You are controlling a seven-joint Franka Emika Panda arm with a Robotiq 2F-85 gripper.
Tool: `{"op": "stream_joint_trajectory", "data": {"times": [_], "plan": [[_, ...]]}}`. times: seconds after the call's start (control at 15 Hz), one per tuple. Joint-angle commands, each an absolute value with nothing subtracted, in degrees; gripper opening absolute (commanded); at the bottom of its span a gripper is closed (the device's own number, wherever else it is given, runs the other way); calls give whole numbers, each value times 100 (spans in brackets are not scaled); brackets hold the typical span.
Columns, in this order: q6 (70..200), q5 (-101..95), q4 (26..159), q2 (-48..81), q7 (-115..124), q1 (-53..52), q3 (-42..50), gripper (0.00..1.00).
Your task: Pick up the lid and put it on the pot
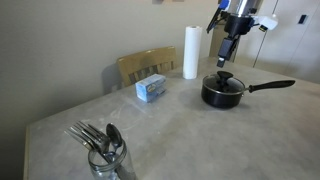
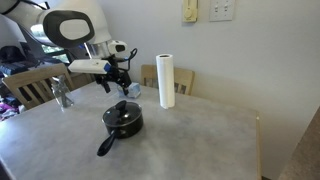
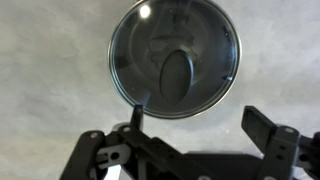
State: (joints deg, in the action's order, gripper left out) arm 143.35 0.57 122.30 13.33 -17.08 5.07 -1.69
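The small black pot (image 1: 222,95) stands on the table in both exterior views (image 2: 124,123), its long handle (image 1: 270,86) sticking out sideways. The glass lid (image 3: 175,58) with its black knob (image 3: 176,75) sits on top of the pot and covers its mouth; the knob also shows in an exterior view (image 1: 224,77). My gripper (image 3: 200,125) hangs just above the lid, a little off to one side of the knob. Its fingers are spread apart and hold nothing. It shows above the pot in both exterior views (image 1: 228,55) (image 2: 120,85).
A white paper towel roll (image 1: 190,52) (image 2: 166,80) stands behind the pot. A blue box (image 1: 152,89) lies near the table's edge, by the wooden chair. A glass jar of cutlery (image 1: 105,155) (image 2: 62,95) stands near a table corner. A wooden chair (image 1: 145,66) stands at the table's edge.
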Motion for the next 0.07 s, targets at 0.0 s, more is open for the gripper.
{"op": "stream_joint_trajectory", "data": {"times": [0.0], "plan": [[14319, 44, 12227, 1321, -1682, 458, -123, 100]]}}
